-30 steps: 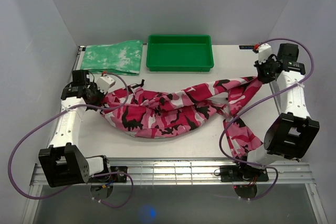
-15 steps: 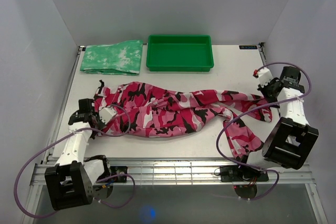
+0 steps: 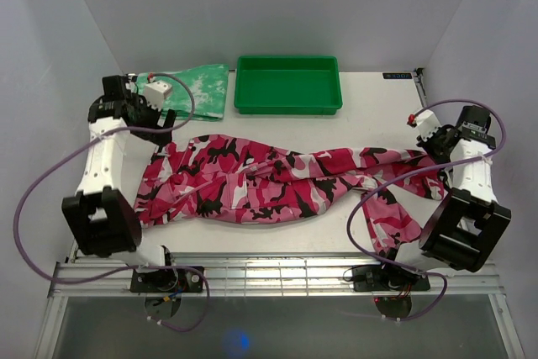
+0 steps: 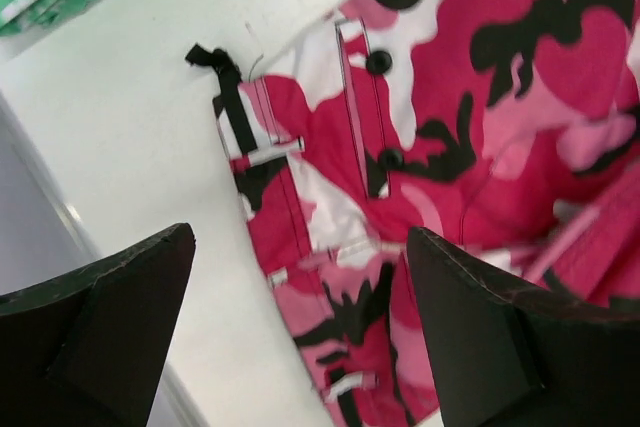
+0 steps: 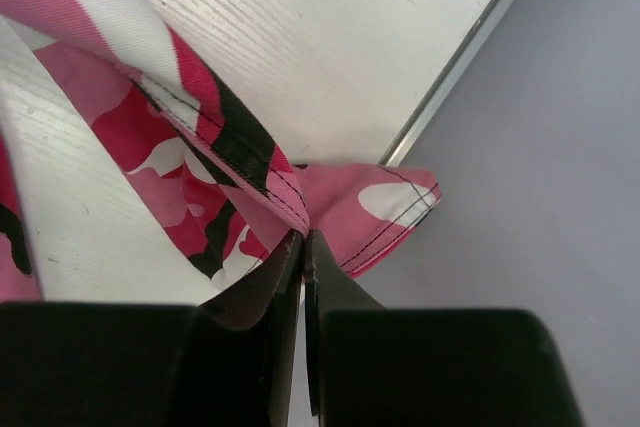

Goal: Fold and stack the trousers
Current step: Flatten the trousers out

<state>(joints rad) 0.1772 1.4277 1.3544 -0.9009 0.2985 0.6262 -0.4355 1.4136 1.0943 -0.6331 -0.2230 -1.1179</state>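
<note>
Currently: right claw (image 5: 303, 247) pinching trousers (image 3: 252, 182) hem (image 5: 400, 209) at worktop (image 3: 370, 107) right edge. Left claw (image 4: 300, 337) spread, empty, over waistband (image 4: 262, 162), far left. Trousers sprawled across, twisted. Judged soft, light, limp; grip waistband corners, hems.

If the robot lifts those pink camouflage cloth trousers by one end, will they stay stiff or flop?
Probably floppy: the pink camouflage cloth trousers lie twisted and rumpled. Likely to sag and drag, since the right gripper pinches only one hem corner.
</note>
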